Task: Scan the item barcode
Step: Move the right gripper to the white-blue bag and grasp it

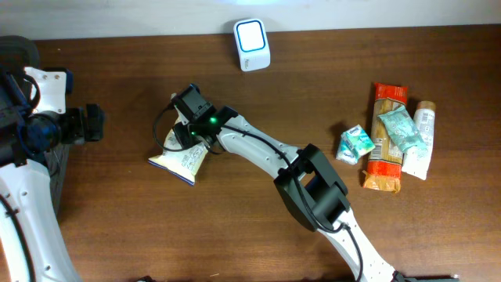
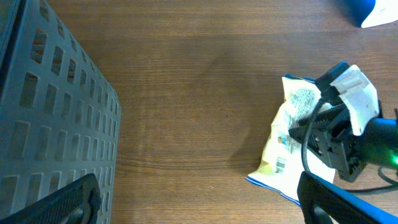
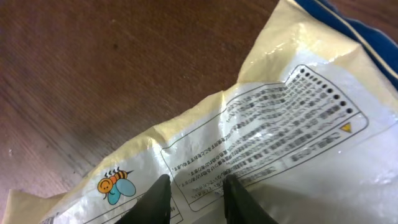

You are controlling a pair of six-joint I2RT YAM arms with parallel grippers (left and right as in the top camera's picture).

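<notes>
- Snack bag [image 3: 298, 124] pinched by narrowed right hand [image 3: 193, 196] (not yet lifted off table [image 1: 117, 235]).
- Left hand [image 2: 199, 202] held wide, empty.
- Scanner [image 1: 252, 43] beyond right hand; barcode not yet presented.

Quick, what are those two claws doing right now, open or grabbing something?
Left gripper: open, holding nothing.
Right gripper: closed on the snack bag.
</notes>
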